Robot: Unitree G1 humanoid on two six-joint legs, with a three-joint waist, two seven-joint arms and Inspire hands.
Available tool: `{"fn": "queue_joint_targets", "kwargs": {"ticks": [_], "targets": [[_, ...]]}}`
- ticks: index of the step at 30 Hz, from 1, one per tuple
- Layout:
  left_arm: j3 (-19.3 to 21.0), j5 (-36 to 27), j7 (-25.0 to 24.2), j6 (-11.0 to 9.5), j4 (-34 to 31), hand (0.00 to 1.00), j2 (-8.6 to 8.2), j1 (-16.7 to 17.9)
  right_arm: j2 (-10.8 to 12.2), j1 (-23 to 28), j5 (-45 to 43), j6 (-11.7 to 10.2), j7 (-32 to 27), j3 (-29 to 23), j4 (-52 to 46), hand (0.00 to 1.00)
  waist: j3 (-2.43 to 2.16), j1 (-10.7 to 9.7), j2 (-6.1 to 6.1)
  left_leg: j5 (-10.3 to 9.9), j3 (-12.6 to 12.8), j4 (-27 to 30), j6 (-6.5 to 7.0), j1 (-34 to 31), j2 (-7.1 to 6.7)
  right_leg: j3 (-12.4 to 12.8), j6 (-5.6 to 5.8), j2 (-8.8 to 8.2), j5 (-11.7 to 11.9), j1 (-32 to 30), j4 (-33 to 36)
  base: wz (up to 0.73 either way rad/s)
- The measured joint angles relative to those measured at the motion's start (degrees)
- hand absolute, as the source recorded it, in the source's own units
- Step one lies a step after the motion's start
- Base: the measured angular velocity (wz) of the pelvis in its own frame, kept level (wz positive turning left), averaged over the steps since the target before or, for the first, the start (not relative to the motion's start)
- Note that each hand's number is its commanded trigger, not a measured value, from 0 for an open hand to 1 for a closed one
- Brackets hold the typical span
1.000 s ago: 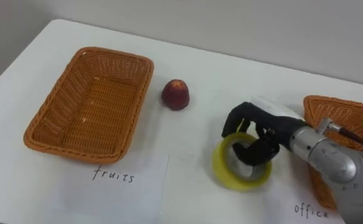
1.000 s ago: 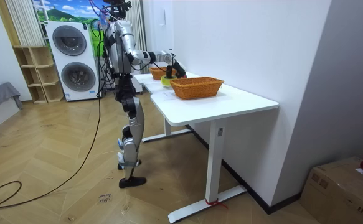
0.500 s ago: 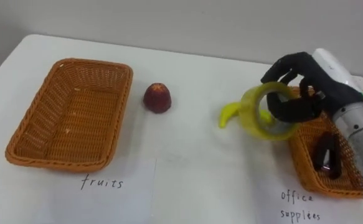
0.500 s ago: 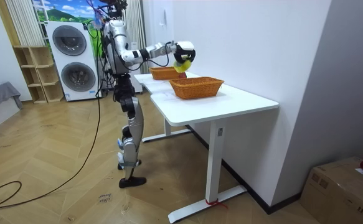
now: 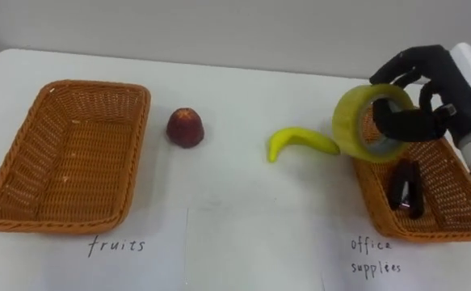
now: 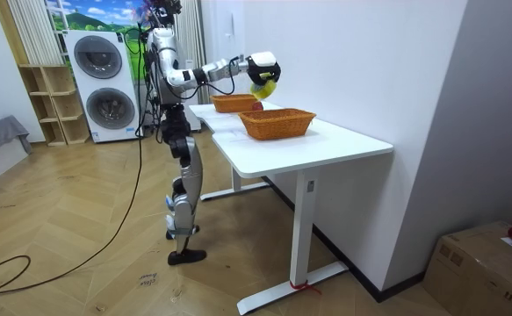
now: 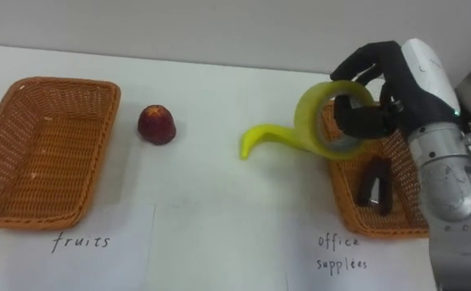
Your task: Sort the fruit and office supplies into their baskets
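Right hand raised, fingers curled round yellow tape roll, over office basket edge, banana beside.

White table: two handwritten paper sheets at the front edge, one front-left, one front-right. Behind the table's far end: two stacked washing machines at the back wall, an open wooden shelf unit just beside them. Cardboard box on the herringbone wood floor, room view's lower right.
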Motion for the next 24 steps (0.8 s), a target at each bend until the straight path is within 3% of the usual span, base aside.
{"fn": "queue_joint_targets", "kwargs": {"ticks": [6, 16, 24], "targets": [[2.09, -0.03, -0.1, 0.0, 0.01, 0.0, -0.06, 0.54, -0.01, 0.0, -0.07, 0.02, -2.45, -3.87, 2.37, 1.0, 0.03, -1.02, -0.03, -0.07, 0.62, -0.13, -0.11, 0.16, 0.03, 0.24, -0.04, 0.28, 0.03, 0.13, 0.06, -0.04], [2.11, -0.01, 0.07, -0.79, -0.33, 0.0, -0.33, 0.4, -1.17, 0.79, 0.19, -0.59, -4.04, -3.99, 7.05, 1.0, -0.08, -1.68, 0.0, -0.08, 1.1, -0.1, -0.13, 0.46, 0.08, 0.38, -0.15, 0.31, 0.09, -0.09, 0.17, -0.02], [1.94, -0.01, 0.06, -0.73, 0.05, 0.0, -0.31, 0.48, -1.17, 3.29, 0.15, -0.58, -4.16, -3.62, 9.83, 1.0, -0.6, -1.19, 0.56, -0.07, 1.08, -0.08, -0.12, 0.44, 0.06, 0.23, -0.15, 0.26, 0.09, 0.01, 0.16, 0.0]]}}
